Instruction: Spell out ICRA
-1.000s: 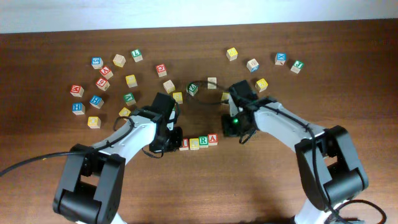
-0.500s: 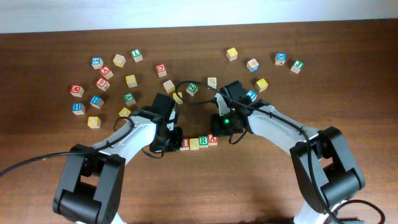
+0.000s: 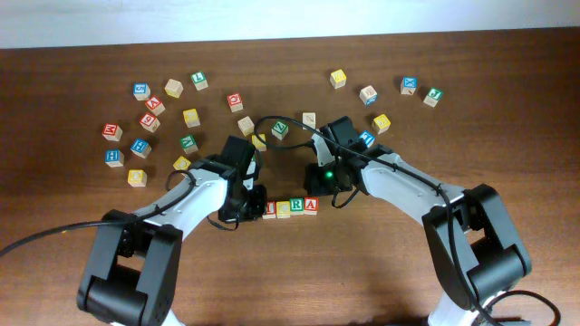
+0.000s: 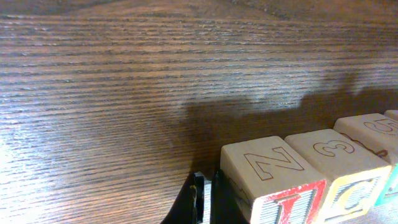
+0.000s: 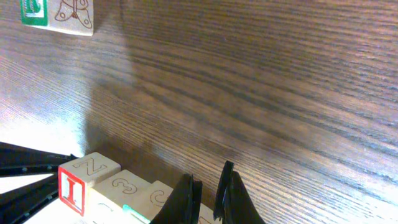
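Observation:
Four cubes lie in a row reading I (image 3: 269, 210), C (image 3: 284, 208), R (image 3: 297, 207), A (image 3: 311, 205) on the wooden table. My left gripper (image 3: 251, 206) is shut and empty, low on the table against the left side of the I cube (image 4: 273, 186); the C cube (image 4: 348, 168) sits beside it. My right gripper (image 3: 317, 186) hovers just behind the row's right end, its jaws a narrow gap apart with nothing between them (image 5: 210, 196). The right wrist view shows the I cube (image 5: 71, 186), the C cube (image 5: 124, 183) and the R cube (image 5: 158, 196); the A is hidden behind the fingers.
Several other letter cubes are scattered at the back left (image 3: 149, 120) and back right (image 3: 381, 122). A green-lettered cube (image 3: 280, 130) and a plain-faced cube (image 3: 309, 119) lie just behind the grippers; one shows in the right wrist view (image 5: 59, 15).
My right gripper has moved left, from beside the row to just behind its right end. The left gripper and the I, C and R cubes have stayed put; the A cube has shifted slightly toward the front.

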`<state>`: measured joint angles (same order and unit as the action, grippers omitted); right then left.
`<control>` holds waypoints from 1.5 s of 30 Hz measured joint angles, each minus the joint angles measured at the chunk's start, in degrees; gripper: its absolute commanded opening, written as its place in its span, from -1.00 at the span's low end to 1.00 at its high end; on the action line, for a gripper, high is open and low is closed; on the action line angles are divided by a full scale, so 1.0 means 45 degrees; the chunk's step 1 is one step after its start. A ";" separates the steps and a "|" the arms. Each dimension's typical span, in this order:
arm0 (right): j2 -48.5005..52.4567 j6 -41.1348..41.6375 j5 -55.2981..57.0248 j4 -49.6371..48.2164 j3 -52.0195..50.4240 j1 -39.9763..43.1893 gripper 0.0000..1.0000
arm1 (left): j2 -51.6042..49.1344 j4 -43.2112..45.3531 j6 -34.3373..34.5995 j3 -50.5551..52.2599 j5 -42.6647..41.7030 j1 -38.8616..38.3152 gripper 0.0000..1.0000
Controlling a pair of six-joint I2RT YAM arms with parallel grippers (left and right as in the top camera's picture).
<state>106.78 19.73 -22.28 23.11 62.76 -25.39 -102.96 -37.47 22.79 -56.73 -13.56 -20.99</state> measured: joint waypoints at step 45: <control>0.0097 0.1010 0.1598 0.6475 0.1904 0.1039 -0.91 | 0.0024 0.0180 0.0005 0.0073 -0.0126 0.0000 -1.00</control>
<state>107.22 24.27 -15.09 52.25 71.33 -20.71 -102.85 -36.67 22.81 -56.40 -14.13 -20.99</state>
